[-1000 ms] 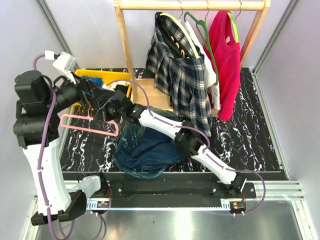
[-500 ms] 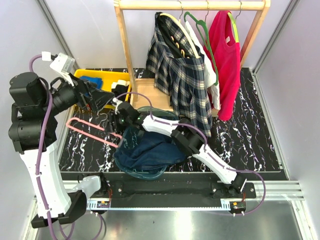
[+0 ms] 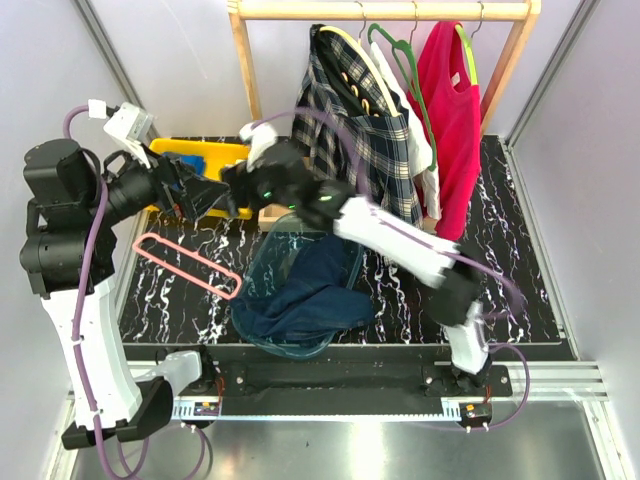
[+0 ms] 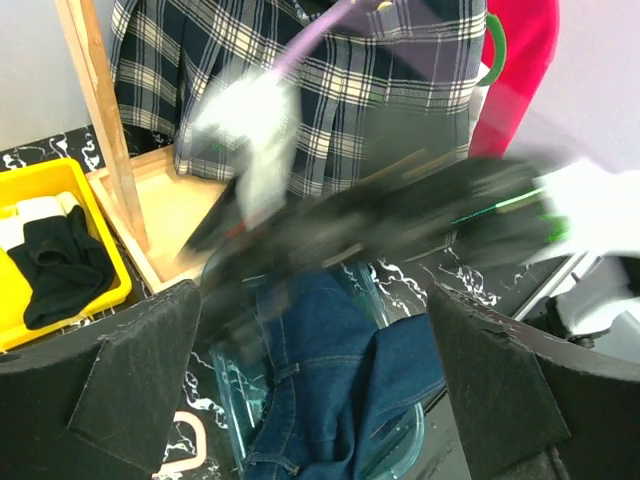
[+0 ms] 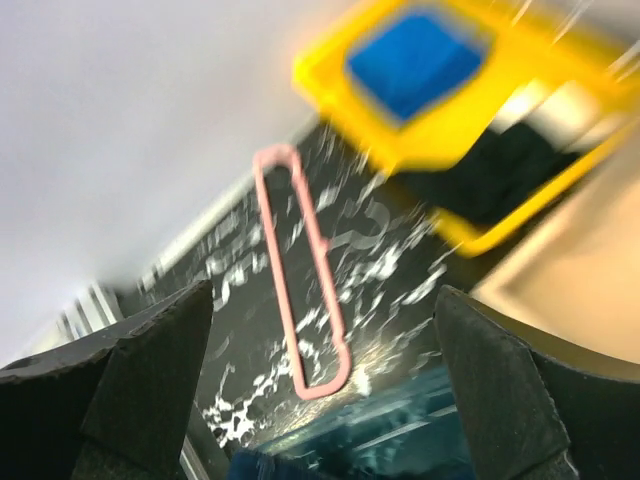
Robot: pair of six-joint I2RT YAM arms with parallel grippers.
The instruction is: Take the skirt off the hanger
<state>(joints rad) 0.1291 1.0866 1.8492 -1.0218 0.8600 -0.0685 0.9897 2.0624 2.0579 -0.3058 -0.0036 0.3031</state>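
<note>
Skirt [image 3: 300, 295], apparently freed: we are raising the right gripper [image 5: 320, 300], newly spread like the left gripper [image 4: 312, 295], hanger [image 3: 190, 262] dropped at nine o'clock.

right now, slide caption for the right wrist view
Open right gripper above a bare pink hanger on the marbled table, yellow bin beyond.

Dark blue denim skirt [image 3: 310, 295]: matt woven cloth, stitched seams.
Pink looped hanger [image 3: 193, 257]: smooth plastic.
Black white-veined table [image 3: 500, 270]: smooth, marble-patterned.
Pale clothes rack [image 3: 250, 80]: bare matt wood.
Yellow rectangular bin [image 3: 215, 152]: smooth plastic.
</note>
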